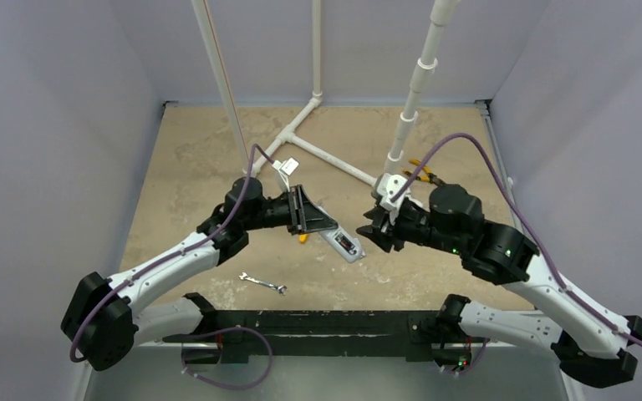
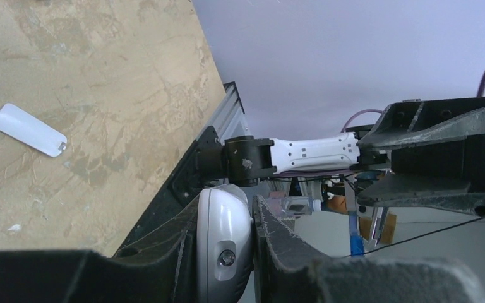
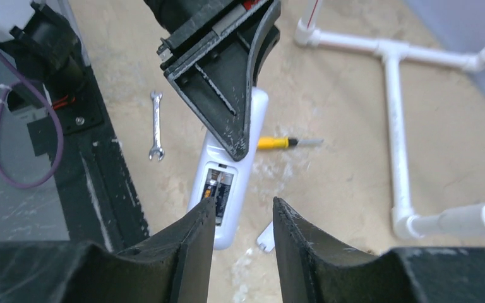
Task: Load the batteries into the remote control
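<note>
Left fingers [image 1: 313, 219] are clamped on the remote control [image 3: 243, 183], middle of the table [image 1: 192, 167]; battery cover [image 2: 28, 129] is off, lying aside; compartment [image 3: 218, 189] looks half loaded, hard to tell; right fingers [image 3: 243, 205] hover over it, narrowly parted, seemingly empty; closing up's still left, I reckon.

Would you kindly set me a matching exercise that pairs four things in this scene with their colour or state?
Things:
1. remote control
2. wrench
3. battery cover
4. screwdriver

Descriptions:
A. yellow handle
B. white, lying detached on the table
C. silver metal, lying near the black base frame
D. clamped between the left fingers, battery compartment uncovered

Pairs: 1-D, 2-C, 3-B, 4-A
</note>
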